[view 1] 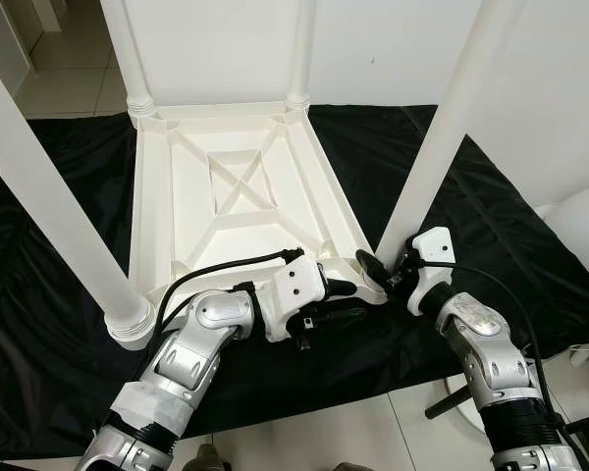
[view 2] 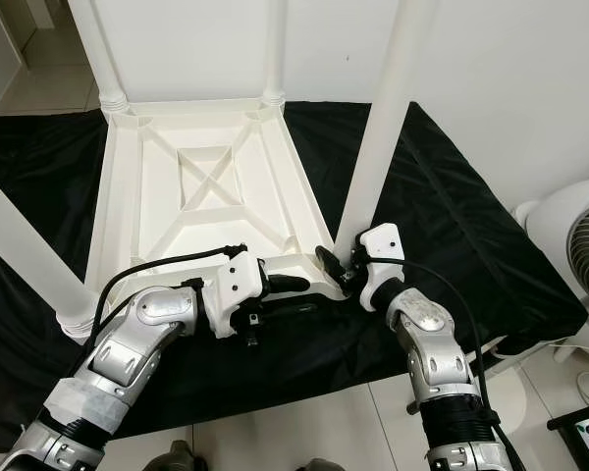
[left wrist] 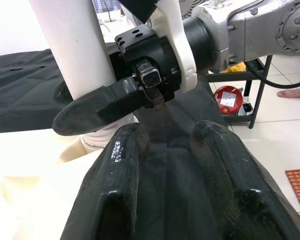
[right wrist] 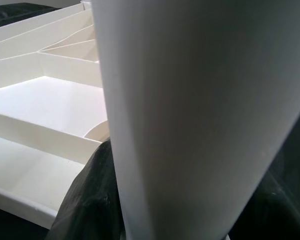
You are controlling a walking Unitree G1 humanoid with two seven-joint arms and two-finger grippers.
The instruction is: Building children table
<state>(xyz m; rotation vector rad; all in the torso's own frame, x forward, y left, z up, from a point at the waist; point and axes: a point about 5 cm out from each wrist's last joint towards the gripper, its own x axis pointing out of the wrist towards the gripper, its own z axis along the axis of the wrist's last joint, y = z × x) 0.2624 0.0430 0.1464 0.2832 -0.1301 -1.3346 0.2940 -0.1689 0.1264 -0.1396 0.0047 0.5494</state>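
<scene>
Your right gripper point(view 1: 381, 273) sits at the base of the near right table leg point(view 1: 442, 132), where that leg meets the corner of the upturned white table top point(view 1: 226, 211); its fingers point(left wrist: 95, 107) are spread around the foot of the leg, one dark finger on the side facing your other arm and the second hidden behind the white tube, so the leg stands between them, though you cannot tell whether the pads press on it. From that wrist the leg rises right in front of the camera, with the ribbed underside of the table top just beside it. Your left gripper point(view 1: 346, 299) lies just beside the right one, low over the black cloth point(view 1: 515, 226) at the near edge of the table top, pointing toward the right gripper; its two fingers point(left wrist: 122, 165) are a little apart with only cloth showing between them, and they hold nothing. The table lies upside down on the cloth ahead of both grippers, its cross-braced underside facing up. Beyond the grippers, two far legs point(view 1: 299, 54) stand in the far corners, and off to the outside of your left arm the near left leg point(view 1: 54, 221) stands in its collar at the near left corner. Out past your right arm stands a white fan point(view 2: 579, 245) on the tiled floor point(view 1: 324, 432).
</scene>
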